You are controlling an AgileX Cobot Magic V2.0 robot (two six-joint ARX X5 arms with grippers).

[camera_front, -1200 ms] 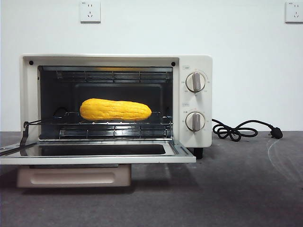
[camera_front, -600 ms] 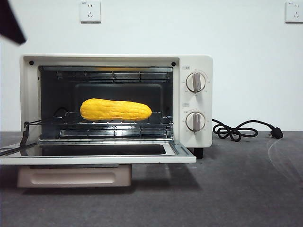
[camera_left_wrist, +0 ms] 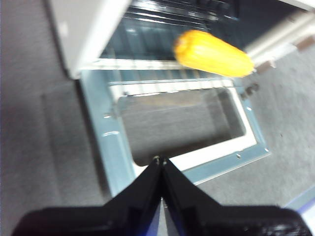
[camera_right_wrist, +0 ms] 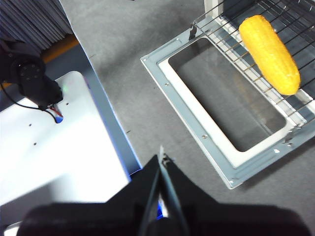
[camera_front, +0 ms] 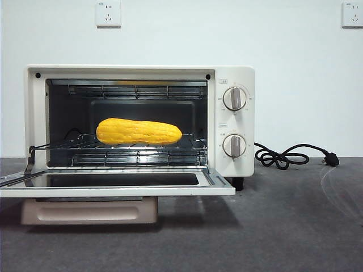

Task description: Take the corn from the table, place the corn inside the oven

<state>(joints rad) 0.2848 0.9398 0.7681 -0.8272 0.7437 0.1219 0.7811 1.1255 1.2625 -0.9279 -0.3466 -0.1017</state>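
The yellow-orange corn (camera_front: 139,131) lies lengthwise on the wire rack inside the cream-white oven (camera_front: 232,116), whose door (camera_front: 116,184) hangs open level above the dark grey table (camera_front: 283,226). Both wrist views show the corn (camera_left_wrist: 212,53) (camera_right_wrist: 269,53) on the rack. My left gripper (camera_left_wrist: 161,164) is shut and empty, hovering in front of the open door. Held high over the table in front of the door, my right gripper (camera_right_wrist: 161,162) is shut and empty too. Neither arm appears in the front view.
The oven's black cord and plug (camera_front: 295,156) lie on the table to the right of the oven. A white base plate (camera_right_wrist: 54,147) and a black arm mount (camera_right_wrist: 29,73) stand beside the table's edge in the right wrist view.
A dark arm tip that showed at the front view's top left corner half a second ago has left the picture. The corn and oven have not moved.
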